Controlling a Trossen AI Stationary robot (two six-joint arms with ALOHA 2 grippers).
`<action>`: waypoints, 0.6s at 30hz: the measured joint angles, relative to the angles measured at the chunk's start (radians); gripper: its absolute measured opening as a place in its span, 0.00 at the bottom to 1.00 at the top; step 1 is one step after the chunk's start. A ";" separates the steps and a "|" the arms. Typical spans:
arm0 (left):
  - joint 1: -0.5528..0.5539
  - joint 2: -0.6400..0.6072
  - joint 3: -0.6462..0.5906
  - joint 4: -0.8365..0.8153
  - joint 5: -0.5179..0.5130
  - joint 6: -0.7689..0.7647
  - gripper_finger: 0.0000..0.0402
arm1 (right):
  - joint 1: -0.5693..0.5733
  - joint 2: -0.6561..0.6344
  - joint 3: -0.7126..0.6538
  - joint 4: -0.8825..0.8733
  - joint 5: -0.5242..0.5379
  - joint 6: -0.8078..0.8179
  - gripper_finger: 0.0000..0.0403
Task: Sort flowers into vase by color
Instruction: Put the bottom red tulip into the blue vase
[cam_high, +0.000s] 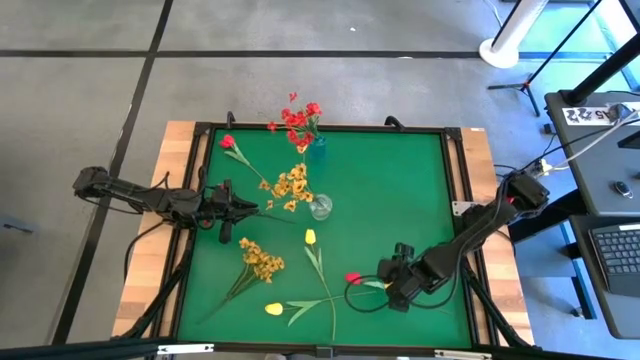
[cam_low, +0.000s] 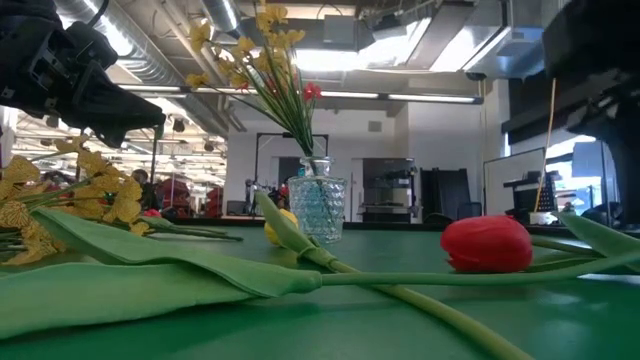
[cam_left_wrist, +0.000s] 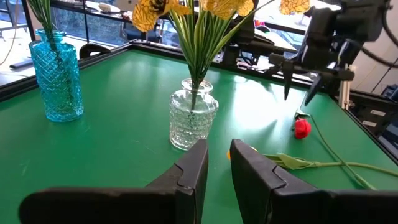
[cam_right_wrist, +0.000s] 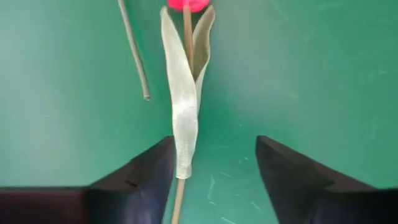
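Although the right wrist view crops the red tulip (cam_right_wrist: 188, 5) to the edge of its bloom, we see the right gripper (cam_right_wrist: 214, 171) with fingers spread wide, empty, straddling its stem. We read the left gripper (cam_left_wrist: 217, 168) beside the clear vase (cam_high: 320, 207) as nearly closed, holding nothing. Other flowers lie on the green bench (cam_high: 390, 190). Beyond it, the low view shows a blurred workshop.
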 joint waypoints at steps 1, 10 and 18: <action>0.000 0.000 0.000 0.000 0.000 0.000 0.17 | 0.005 0.013 0.000 0.001 -0.001 0.001 0.61; 0.000 0.000 0.000 0.000 0.000 0.000 0.17 | 0.011 0.159 0.009 -0.003 -0.042 0.026 0.71; 0.000 0.000 0.000 0.000 0.000 0.000 0.17 | 0.001 0.145 0.008 -0.069 -0.043 0.015 0.34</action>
